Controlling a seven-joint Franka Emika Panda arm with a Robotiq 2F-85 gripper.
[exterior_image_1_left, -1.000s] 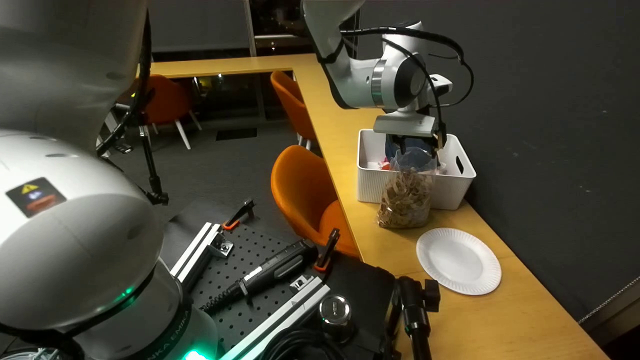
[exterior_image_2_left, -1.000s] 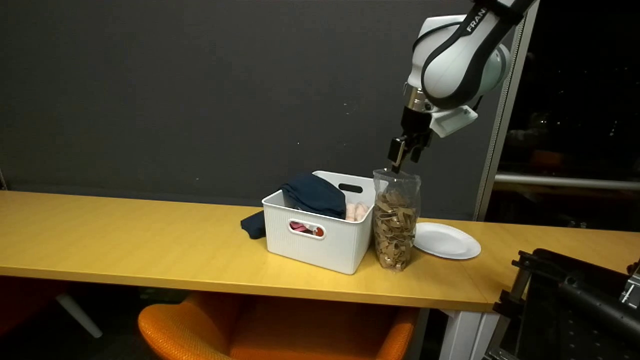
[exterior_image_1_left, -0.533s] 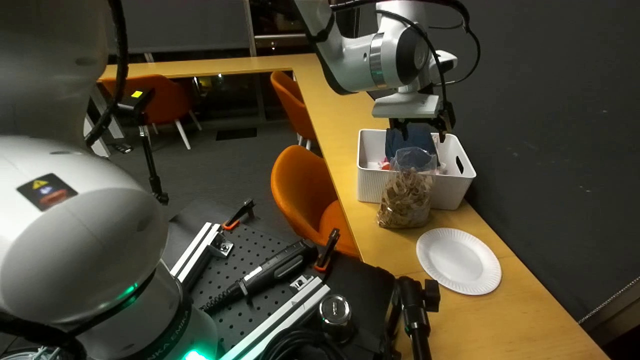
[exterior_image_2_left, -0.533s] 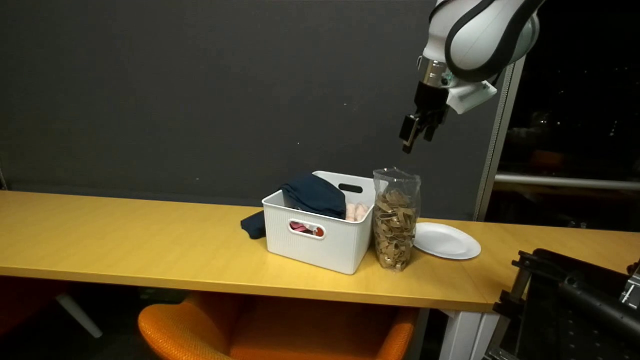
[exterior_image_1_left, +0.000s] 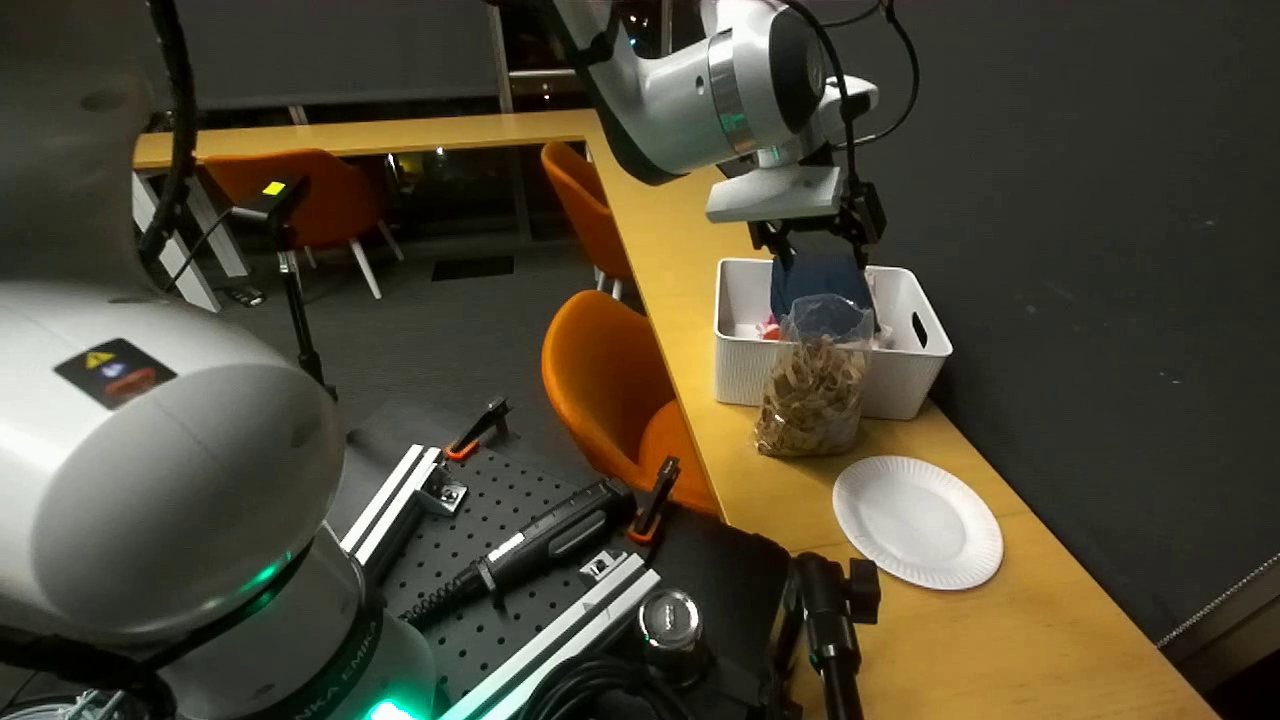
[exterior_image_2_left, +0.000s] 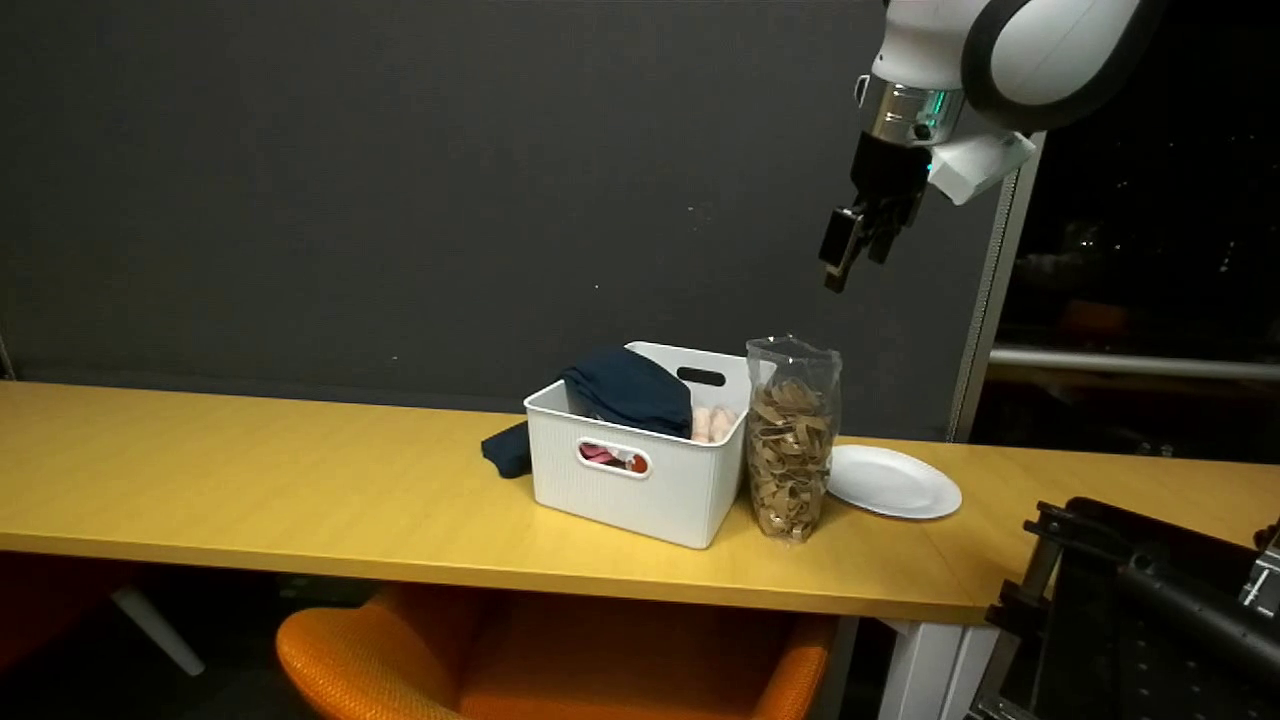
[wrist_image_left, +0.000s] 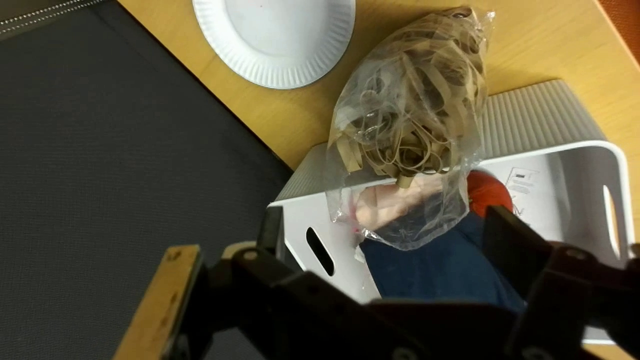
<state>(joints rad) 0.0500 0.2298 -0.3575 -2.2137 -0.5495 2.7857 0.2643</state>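
hovering above the transparent plastic bag (exterior_image_2_left: 790, 455) of brown curled strips (wrist_image_left: 415, 150), off it — jaws wide apart. bag stands upright on the counter (exterior_image_2_left: 300, 480), right beside the white plastic basket (exterior_image_2_left: 620, 500). navy cloth (exterior_image_2_left: 632, 392) bunched in basket, plus a red item (wrist_image_left: 487, 192). white paper plate (exterior_image_2_left: 893, 482) flat on counter near the bag — orange chair (exterior_image_2_left: 360, 660) at counter's edge.

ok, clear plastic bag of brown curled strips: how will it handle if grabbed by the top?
The clear plastic bag of brown curled strips will probably fold at its wrinkled, unfilled top. Lower down, packed strips likely make it firmer. Standing tall and narrow, it may tip if pushed near the top.
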